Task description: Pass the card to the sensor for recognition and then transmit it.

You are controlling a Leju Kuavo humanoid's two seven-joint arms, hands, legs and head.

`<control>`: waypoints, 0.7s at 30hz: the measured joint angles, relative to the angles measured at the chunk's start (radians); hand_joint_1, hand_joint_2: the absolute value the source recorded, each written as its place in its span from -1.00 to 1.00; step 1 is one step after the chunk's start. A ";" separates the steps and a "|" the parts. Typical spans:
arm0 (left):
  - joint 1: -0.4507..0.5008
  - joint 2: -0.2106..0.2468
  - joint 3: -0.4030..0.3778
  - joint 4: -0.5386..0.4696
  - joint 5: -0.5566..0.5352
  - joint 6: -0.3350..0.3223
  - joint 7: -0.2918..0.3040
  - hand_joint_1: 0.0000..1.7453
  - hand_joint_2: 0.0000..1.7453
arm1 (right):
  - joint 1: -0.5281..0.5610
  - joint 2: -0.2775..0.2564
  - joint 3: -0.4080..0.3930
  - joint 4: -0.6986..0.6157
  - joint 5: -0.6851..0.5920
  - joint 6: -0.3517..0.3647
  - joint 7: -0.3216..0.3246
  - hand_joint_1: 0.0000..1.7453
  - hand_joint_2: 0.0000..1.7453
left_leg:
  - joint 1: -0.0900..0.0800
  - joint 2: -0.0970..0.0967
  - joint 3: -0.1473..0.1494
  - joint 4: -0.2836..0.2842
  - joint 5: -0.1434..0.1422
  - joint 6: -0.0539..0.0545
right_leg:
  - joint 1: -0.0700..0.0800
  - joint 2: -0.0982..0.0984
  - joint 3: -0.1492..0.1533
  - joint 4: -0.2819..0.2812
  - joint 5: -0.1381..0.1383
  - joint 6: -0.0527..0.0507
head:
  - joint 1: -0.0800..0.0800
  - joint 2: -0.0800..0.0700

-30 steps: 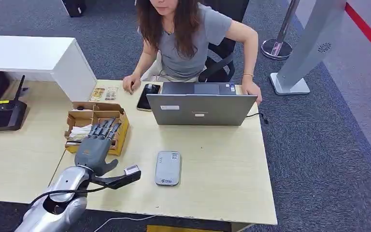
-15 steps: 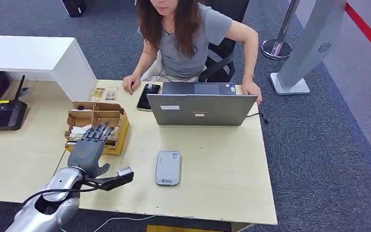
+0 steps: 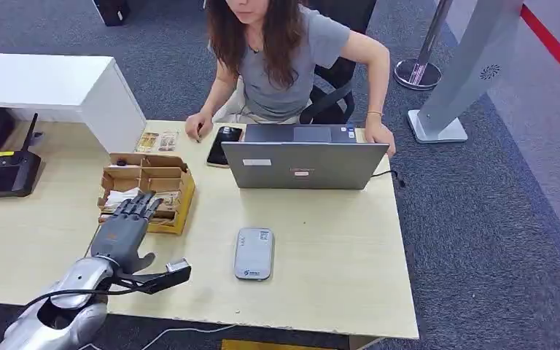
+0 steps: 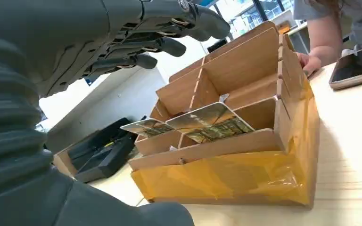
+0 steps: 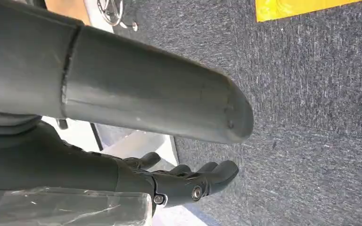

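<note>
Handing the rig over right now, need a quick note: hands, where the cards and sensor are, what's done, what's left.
Left robot hand: holds nothing, fingers extended over the near side of the cardboard box.
Right robot hand: hangs down over the carpet, holds nothing, fingers apart.
Cards: lying in the box's near compartments, untouched.
Sensor: grey pad flat on the desk, to the right of the box, in front of the laptop.
A person sits behind the laptop.
Done: nothing yet, no card picked.
Left: grasp a card, present it to the sensor, then hand it on.

Pale wooden desk (image 3: 321, 248), laptop (image 3: 302, 162), phone (image 3: 224, 144), grey card reader (image 3: 254, 253), cardboard divider box (image 3: 146, 191), black router (image 3: 4, 172)
</note>
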 joint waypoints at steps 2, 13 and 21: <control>0.002 0.003 0.000 -0.002 0.000 0.000 0.000 -1.00 1.00 | 0.000 0.000 0.000 0.000 0.000 0.000 0.002 -1.00 -1.00 | 0.000 0.000 0.000 0.000 0.000 0.000 | 0.000 0.000 0.000 0.000 0.000 0.000 | 0.000 0.000; 0.052 0.040 0.006 -0.012 -0.011 0.025 0.006 -1.00 1.00 | 0.000 0.000 0.000 0.000 0.021 0.003 0.006 -1.00 -1.00 | 0.000 0.000 0.000 0.000 0.000 0.000 | 0.000 0.000 0.000 0.000 0.000 0.000 | 0.000 0.000; 0.063 0.040 0.031 -0.005 -0.031 0.037 -0.011 -1.00 1.00 | -0.001 0.000 0.000 0.000 0.037 0.006 0.002 -1.00 -1.00 | 0.000 0.000 0.000 0.000 0.000 0.000 | 0.000 0.000 0.000 0.000 0.000 0.000 | 0.000 0.000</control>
